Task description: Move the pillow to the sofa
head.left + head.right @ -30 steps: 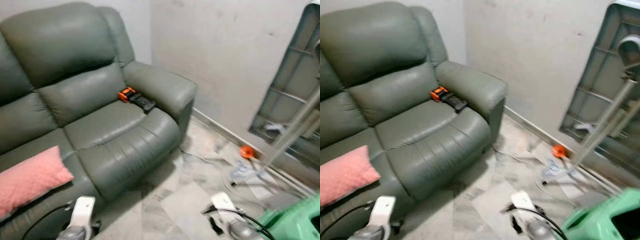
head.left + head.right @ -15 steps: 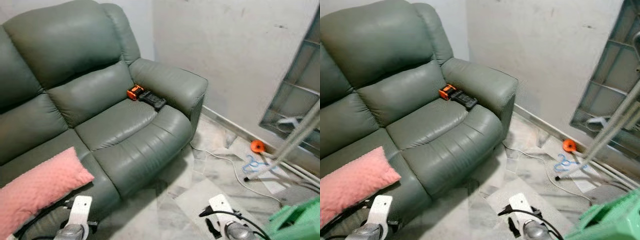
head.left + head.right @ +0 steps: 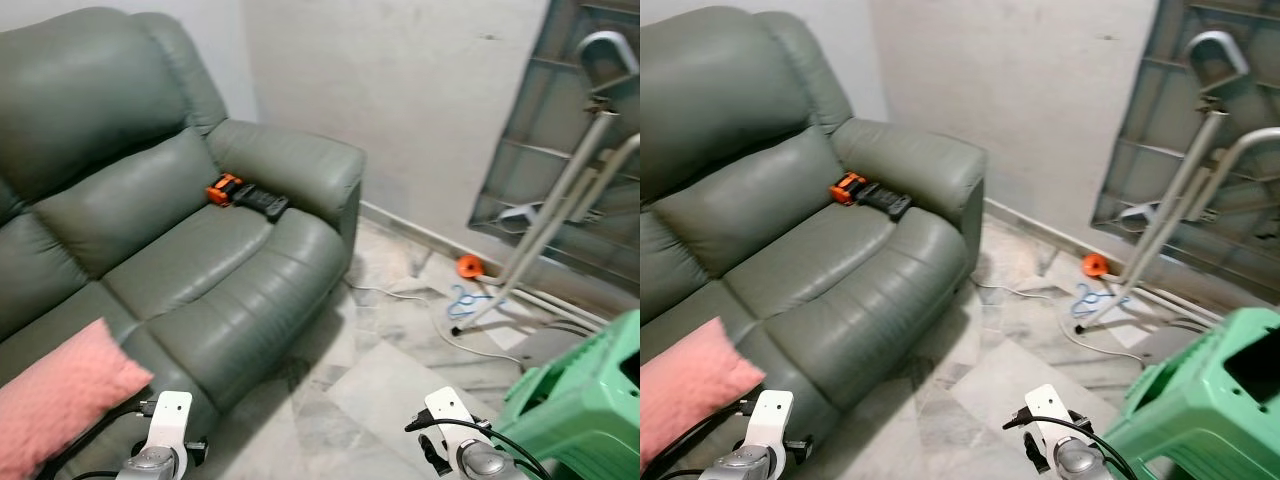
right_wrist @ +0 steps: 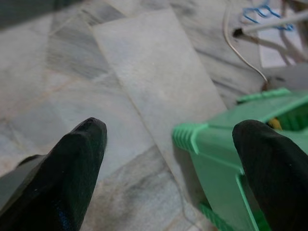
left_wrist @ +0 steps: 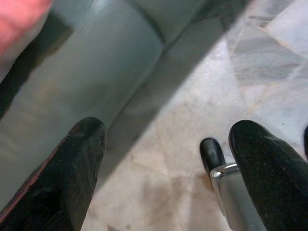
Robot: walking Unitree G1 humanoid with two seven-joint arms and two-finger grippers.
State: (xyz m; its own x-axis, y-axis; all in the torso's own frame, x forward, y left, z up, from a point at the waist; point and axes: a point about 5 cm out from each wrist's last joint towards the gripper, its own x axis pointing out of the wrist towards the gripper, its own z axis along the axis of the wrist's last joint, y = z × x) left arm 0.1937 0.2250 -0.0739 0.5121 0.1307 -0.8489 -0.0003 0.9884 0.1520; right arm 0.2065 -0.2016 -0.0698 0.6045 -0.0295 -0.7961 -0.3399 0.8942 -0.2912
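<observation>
The pink pillow (image 3: 55,400) lies on the grey sofa (image 3: 180,240) seat at the robot's left, appears light, soft and compressible, and is best pinched at its near corner; left gripper (image 5: 163,159) and right gripper (image 4: 168,154) stand spread, empty.

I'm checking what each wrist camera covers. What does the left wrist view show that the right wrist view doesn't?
Left wrist view: the green sofa front and a corner of the pink pillow, past the open left gripper.
Right wrist view: a green plastic stool, a white cable and a blue hanger, past the open right gripper.
Both: pale marble floor, and two black fingers spread apart holding nothing.
</observation>
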